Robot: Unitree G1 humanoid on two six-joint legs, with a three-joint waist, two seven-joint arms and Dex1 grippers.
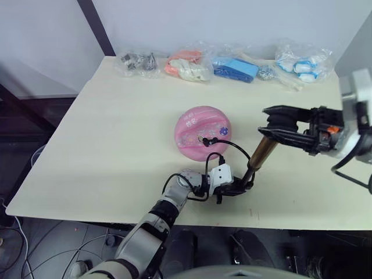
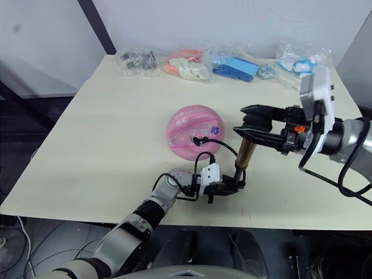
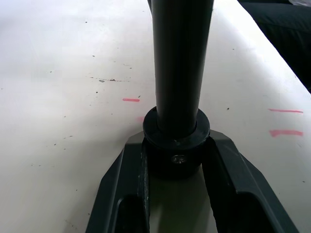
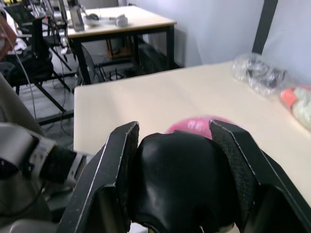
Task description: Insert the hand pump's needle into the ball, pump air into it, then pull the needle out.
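Observation:
The pink ball lies mid-table. The needle's small black fitting sits against the ball's near side; the pin itself is hidden. From there a thin black hose loops to the foot of the hand pump, which stands tilted on the table to the right of the ball. My left gripper is shut on the pump's black base cap. My right gripper is shut on the pump's black handle at its top, with the ball just beyond.
Several clear bags line the table's far edge: dark metal parts, orange and white items, blue items, blue-white items. The near table edge runs just behind my left wrist.

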